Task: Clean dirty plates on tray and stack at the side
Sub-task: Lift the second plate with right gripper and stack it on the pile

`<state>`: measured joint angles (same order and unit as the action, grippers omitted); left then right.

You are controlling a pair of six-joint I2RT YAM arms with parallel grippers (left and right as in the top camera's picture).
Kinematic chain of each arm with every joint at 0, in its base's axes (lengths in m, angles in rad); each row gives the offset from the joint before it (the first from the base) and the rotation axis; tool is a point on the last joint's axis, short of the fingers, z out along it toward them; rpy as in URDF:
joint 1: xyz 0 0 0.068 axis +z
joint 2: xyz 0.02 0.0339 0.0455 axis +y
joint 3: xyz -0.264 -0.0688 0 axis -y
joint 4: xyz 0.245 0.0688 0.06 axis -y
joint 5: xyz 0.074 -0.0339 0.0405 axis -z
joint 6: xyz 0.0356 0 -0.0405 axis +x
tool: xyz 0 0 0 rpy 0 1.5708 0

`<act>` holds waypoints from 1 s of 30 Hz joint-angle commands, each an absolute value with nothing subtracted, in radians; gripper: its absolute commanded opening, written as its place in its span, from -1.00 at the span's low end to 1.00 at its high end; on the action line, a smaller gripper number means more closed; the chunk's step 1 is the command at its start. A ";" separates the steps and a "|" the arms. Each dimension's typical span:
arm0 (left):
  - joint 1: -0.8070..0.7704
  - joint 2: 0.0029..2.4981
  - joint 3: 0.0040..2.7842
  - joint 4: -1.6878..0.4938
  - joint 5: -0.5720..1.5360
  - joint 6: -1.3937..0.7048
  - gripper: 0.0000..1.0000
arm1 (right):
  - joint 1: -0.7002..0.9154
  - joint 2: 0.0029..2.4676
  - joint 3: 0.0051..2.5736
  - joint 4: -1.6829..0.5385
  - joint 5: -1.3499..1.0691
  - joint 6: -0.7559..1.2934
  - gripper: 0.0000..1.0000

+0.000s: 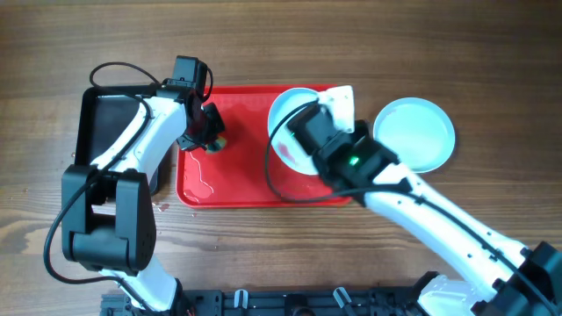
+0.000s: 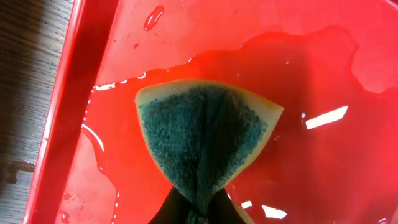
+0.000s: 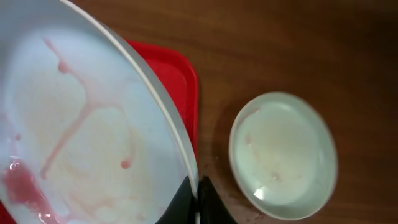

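Plate cleaning, both claws clenched: one on a sponge, one on a plate.

Left gripper (image 2: 195, 210) pinches a sponge (image 2: 205, 140), green scrub face towards the camera with a yellow edge, over the wet floor of the red tray (image 1: 237, 189) at about its 10 o'clock. A water pool (image 2: 298, 74) shines around it. Right gripper (image 3: 198, 198) is clamped on the rim of the streaked plate (image 3: 81, 124) at the tray's 2 o'clock corner. It is whitish with pink-red runs and a smear, and possibly tilted, but the arm hides most of it from above. Mint-blue plate (image 1: 414, 133) lies on the wooden table (image 1: 439, 44) just beside the tray at 3 o'clock. Black tray (image 1: 97, 123) sits at 9 o'clock.
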<state>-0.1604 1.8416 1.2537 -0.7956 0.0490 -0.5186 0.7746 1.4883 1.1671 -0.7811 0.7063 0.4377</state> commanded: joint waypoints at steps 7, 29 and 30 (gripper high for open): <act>-0.157 1.830 1.251 -0.792 0.032 -0.536 -0.92 | 0.891 1.475 1.174 -0.769 0.974 0.314 -0.91; -0.157 1.830 1.251 -0.793 0.032 -0.536 -0.92 | 0.891 1.475 1.174 -0.276 1.256 -0.435 -0.92; -0.157 1.830 1.251 -0.793 0.032 -0.536 -0.92 | 0.891 1.475 1.174 -0.261 1.263 -0.448 -0.91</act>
<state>-0.1604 1.8416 1.2537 -0.7956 0.0490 -0.5186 0.8875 1.4879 1.1667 -0.2974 1.1732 -0.3233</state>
